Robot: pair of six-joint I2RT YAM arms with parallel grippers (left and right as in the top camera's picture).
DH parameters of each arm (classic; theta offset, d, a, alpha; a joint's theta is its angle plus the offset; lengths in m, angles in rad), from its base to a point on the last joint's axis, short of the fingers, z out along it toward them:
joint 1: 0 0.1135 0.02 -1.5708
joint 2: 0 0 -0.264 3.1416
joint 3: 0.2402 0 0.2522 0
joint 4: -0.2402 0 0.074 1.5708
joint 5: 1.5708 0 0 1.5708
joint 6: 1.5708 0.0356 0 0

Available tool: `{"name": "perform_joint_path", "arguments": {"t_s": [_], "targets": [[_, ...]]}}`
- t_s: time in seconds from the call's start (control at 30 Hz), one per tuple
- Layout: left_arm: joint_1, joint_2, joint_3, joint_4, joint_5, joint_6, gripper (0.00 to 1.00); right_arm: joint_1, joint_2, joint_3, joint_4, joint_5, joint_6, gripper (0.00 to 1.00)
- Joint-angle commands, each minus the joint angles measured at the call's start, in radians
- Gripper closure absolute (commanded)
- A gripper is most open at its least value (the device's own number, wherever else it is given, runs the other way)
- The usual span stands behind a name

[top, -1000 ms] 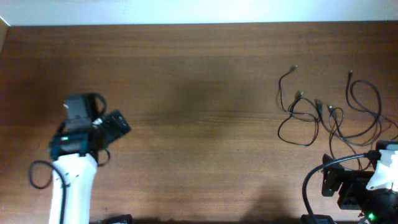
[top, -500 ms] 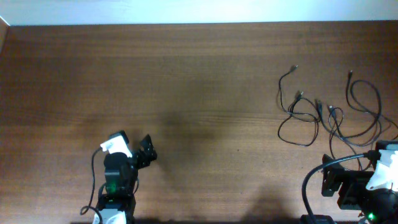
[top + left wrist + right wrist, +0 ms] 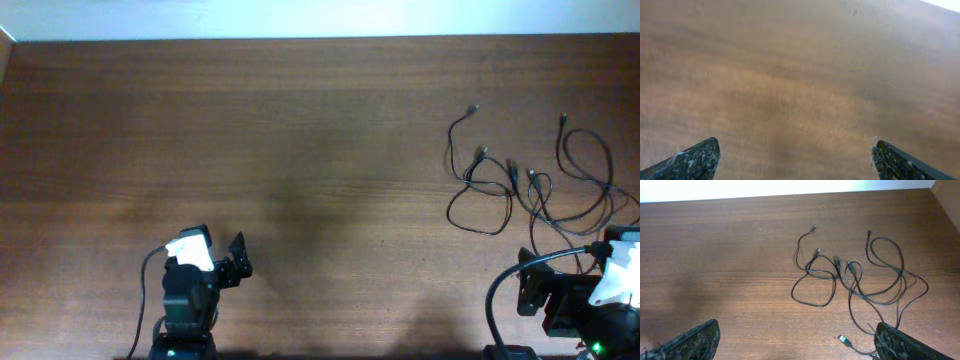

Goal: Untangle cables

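Left arm folded low at near table (image 3: 300, 120) edge; left gripper (image 3: 795, 157) aims out over the wood, jaws spread wide. Right arm tucked at near right corner; right gripper (image 3: 796, 337) likewise spread. Cables (image 3: 837, 270) lie tangled ahead of right gripper, slightly to its right, apart from both fingers.

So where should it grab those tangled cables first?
Probably just behind the loose plug end, coming straight down from above: it lies flat and alone on the table, clear of the crossings, so open jaws could straddle one cord only.
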Motion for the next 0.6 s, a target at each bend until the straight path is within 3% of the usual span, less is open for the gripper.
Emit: {"name": "perform_joint_path", "arguments": {"t_s": [0.0, 0.23, 0.57], "targets": [[-0.004, -0.134, -0.002, -0.005, 0.046, 0.079, 0.01, 0.006, -0.002, 0.001, 0.003, 0.009, 0.007, 0.02], [-0.004, -0.282, -0.002, -0.005, 0.051, 0.269, 0.01, 0.006, -0.002, 0.001, 0.003, 0.009, 0.007, 0.01], [-0.007, -0.435, -0.002, -0.005, 0.044, 0.273, 0.01, 0.006, -0.002, 0.001, 0.002, 0.009, 0.007, 0.01]]}}
